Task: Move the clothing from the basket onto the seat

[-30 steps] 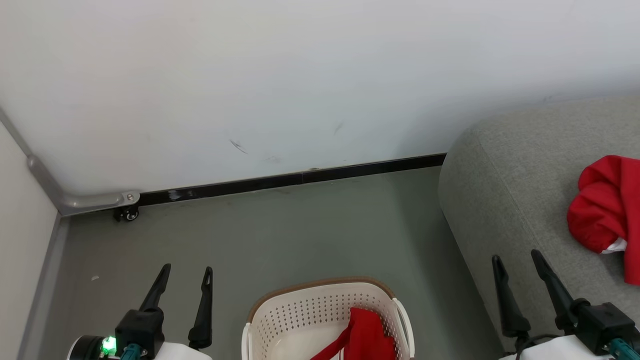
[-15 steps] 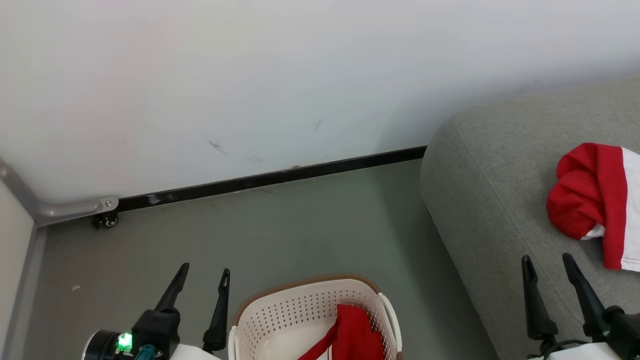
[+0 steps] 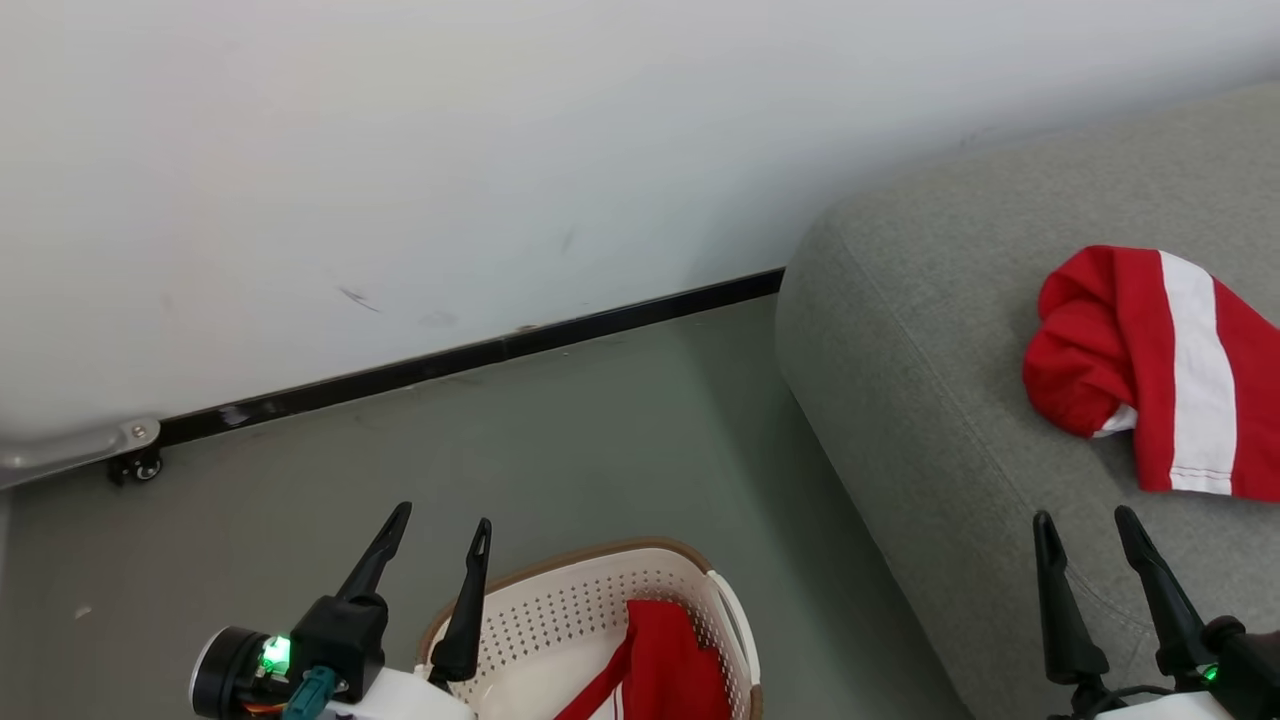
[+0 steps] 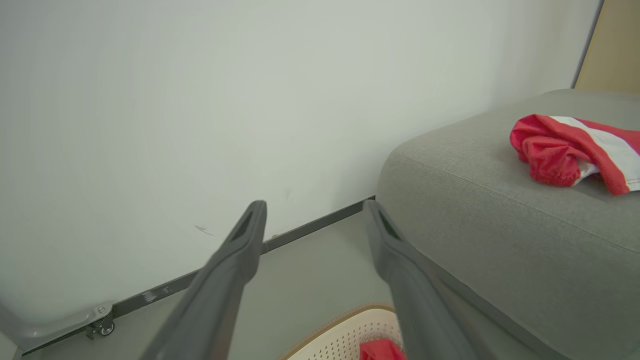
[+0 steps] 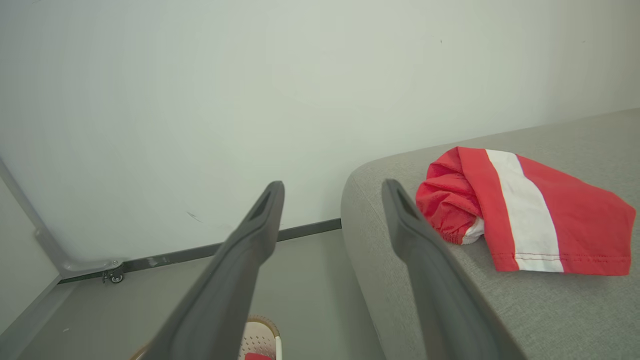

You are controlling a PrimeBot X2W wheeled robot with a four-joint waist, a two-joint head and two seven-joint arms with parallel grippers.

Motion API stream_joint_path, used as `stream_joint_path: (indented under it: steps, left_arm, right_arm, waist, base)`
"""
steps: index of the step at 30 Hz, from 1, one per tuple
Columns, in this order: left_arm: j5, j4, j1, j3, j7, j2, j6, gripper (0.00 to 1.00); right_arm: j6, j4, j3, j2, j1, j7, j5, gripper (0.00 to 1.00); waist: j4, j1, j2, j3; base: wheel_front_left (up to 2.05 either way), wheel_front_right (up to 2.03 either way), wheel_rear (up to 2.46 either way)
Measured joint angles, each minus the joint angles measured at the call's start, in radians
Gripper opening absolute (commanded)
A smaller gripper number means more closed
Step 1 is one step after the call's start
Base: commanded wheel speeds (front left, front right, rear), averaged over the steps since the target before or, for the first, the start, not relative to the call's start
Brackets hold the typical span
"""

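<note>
A cream basket (image 3: 590, 600) with a brown rim stands on the floor at the bottom of the head view, with red clothing (image 3: 655, 665) lying inside it. Another red garment with a white panel (image 3: 1150, 370) lies crumpled on the grey seat (image 3: 900, 330) at the right. My left gripper (image 3: 440, 525) is open and empty just left of the basket's rim. Over the seat's front edge, my right gripper (image 3: 1085, 520) stands open and empty, below the garment. In the right wrist view the garment (image 5: 520, 210) lies right of my fingers (image 5: 400, 210). The left wrist view shows the seat (image 4: 500, 200) and basket rim (image 4: 340, 320).
A white wall with a black skirting strip (image 3: 470, 355) runs behind the grey-green floor (image 3: 560, 450). A grey metal bracket with a small castor (image 3: 135, 465) sits at the wall's foot on the left. A tan panel (image 4: 615, 45) stands beyond the seat.
The camera has swung right and down: wall, basket and seat have all shifted left in the picture, and more of the garment on the seat shows. Both grippers stay open.
</note>
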Motion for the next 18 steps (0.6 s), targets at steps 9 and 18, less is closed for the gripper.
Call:
stream_joint_path:
  steps: [9, 18]
  left_arm:
    - [0.002, 0.002, -0.007, 0.008, 0.0, 0.003, 0.001, 1.0]
    - [0.022, 0.004, -0.01, 0.008, 0.0, 0.024, 0.0, 1.0]
  right_arm:
    - [0.0, -0.02, 0.036, 0.0, 0.0, 0.009, 0.003, 1.0]
    - [0.0, -0.036, 0.066, 0.0, -0.004, 0.009, 0.009, 1.0]
  waist:
    - [-0.05, 0.0, 0.0, 0.025]
    - [-0.076, 0.0, 0.0, 0.058]
  base:
    - [0.0, 0.0, 0.0]
    - [0.0, 0.0, 0.0]
